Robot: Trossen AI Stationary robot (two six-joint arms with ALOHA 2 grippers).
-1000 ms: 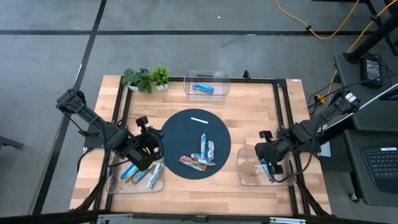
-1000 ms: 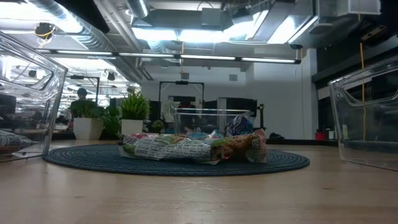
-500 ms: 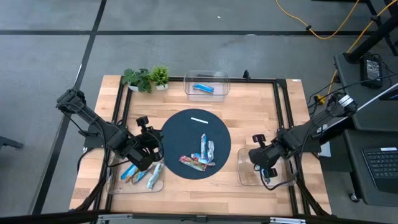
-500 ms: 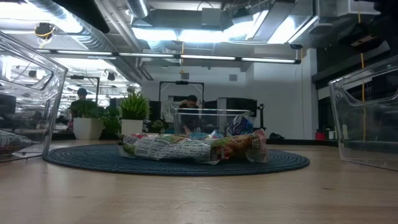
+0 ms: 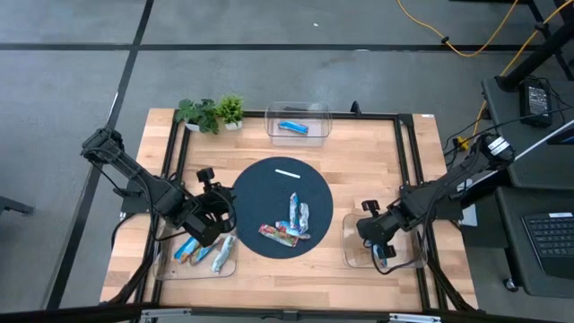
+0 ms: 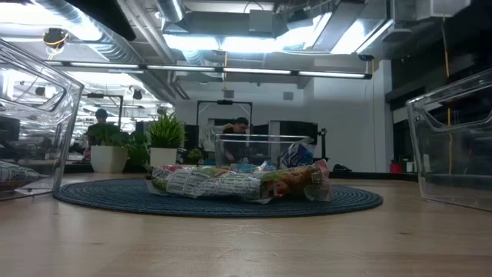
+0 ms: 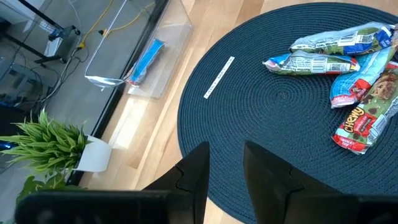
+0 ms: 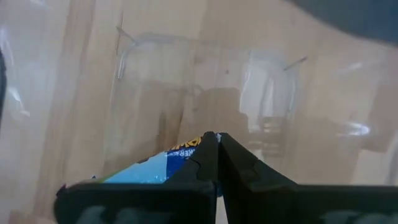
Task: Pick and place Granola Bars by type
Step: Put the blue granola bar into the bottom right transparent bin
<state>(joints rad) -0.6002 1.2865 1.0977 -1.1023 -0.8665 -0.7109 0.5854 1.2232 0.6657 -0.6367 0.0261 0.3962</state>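
High view: the right gripper [image 5: 380, 252] hangs over the clear bin [image 5: 352, 256] at the table's right front; the right wrist view shows its fingers [image 8: 202, 163] pressed together on a blue-wrapped bar [image 8: 163, 165], pinched at one end, with the bin's walls [image 8: 205, 81] beyond. The left gripper [image 5: 218, 215] sits at the left edge of the round dark mat [image 5: 260, 188], beside the clear bin [image 5: 161, 266] at the left front; in the left wrist view its fingers [image 7: 196, 168] stand spread with a gap between them, holding nothing, pointed across the mat [image 7: 261, 118]. Four bars lie clustered on the mat's front half, well apart from both grippers: two silver-and-blue bars [image 5: 298, 213] side by side, and a light-blue bar and a red-orange bar [image 5: 281, 235] lying crosswise just in front of them, touching. A thin white strip [image 5: 287, 173] lies alone near the mat's far edge. The left bin holds about three bars [image 5: 204, 251], blue and silver-white. A further blue bar [image 5: 292, 127] lies in the clear bin [image 5: 320, 112] at the table's far edge, beside two small potted plants [image 5: 211, 113]. Low view: the mat's bars [image 6: 238, 183] lie heaped together, with people in the room behind
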